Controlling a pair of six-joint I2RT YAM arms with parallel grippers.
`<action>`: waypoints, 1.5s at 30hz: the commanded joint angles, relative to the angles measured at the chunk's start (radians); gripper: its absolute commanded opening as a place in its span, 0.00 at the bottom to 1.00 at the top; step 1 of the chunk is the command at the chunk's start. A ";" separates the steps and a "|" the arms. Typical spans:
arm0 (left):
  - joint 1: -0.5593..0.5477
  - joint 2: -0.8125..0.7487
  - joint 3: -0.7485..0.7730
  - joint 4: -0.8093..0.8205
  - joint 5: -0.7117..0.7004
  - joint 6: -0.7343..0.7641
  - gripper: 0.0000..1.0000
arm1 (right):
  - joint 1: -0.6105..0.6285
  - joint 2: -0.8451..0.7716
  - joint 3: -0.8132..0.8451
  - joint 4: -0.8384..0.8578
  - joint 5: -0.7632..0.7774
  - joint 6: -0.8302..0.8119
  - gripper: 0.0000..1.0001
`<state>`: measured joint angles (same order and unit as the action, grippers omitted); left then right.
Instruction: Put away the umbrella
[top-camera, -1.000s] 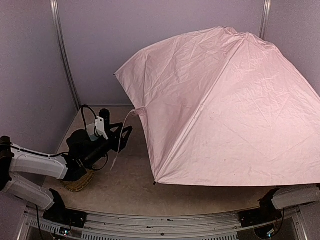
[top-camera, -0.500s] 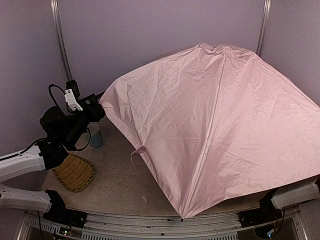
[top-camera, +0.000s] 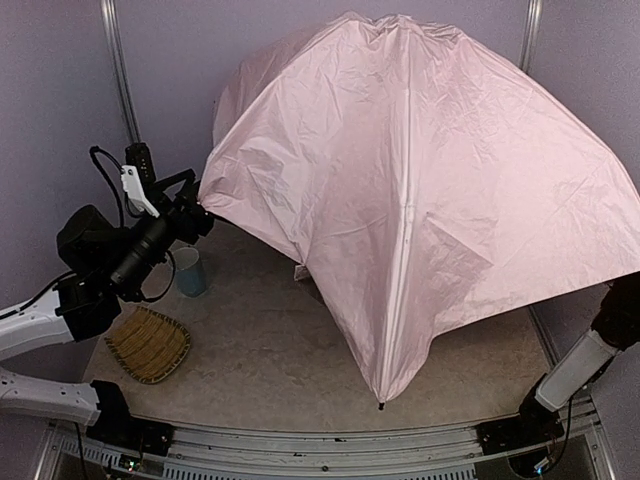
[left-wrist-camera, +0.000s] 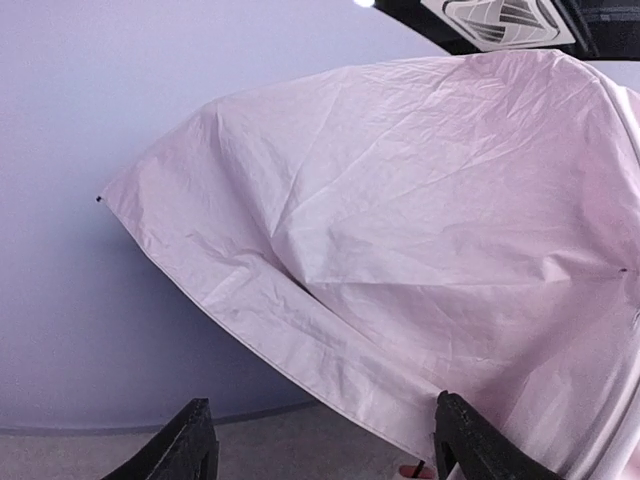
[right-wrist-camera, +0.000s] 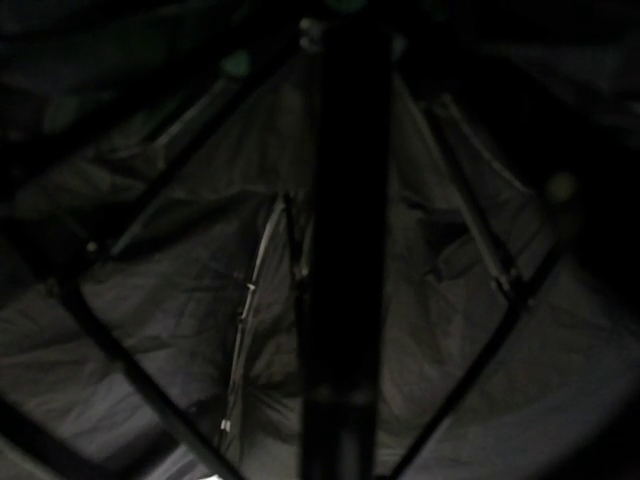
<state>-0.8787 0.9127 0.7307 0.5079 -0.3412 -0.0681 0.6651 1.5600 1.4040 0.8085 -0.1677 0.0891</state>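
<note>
A: Location, handling?
B: Umbrella (top-camera: 420, 200) open over counter (top-camera: 260, 350); canopy light, soft, slippery. Grip the stiff shaft (right-wrist-camera: 340, 250).
A: Pincers?
B: Left pincer (left-wrist-camera: 322, 420) spread at the hem; right pincer nearly closed, likely on the shaft.

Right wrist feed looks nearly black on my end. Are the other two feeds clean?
Right wrist: heavily underexposed beneath the umbrella, only its shaft and ribs faintly legible. Left wrist: bright and even, fabric creases sharp, left fingers dark silhouettes. Top external: soft even light, no glare, though the umbrella hides the right gripper.
</note>
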 joint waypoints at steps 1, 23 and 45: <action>-0.022 0.018 0.076 -0.007 0.078 0.090 0.73 | 0.048 0.033 0.115 0.068 -0.074 -0.053 0.00; 0.024 0.374 -0.184 0.162 0.181 -0.035 0.76 | 0.082 0.484 -0.766 0.937 -0.048 -0.084 0.00; 0.016 0.189 -0.252 0.106 0.196 0.043 0.84 | -0.095 -0.322 -0.584 0.147 -0.045 -0.201 0.00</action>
<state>-0.8822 1.1309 0.5018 0.6369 -0.1722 -0.0643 0.6228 1.3624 0.7418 1.1271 -0.2077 -0.0990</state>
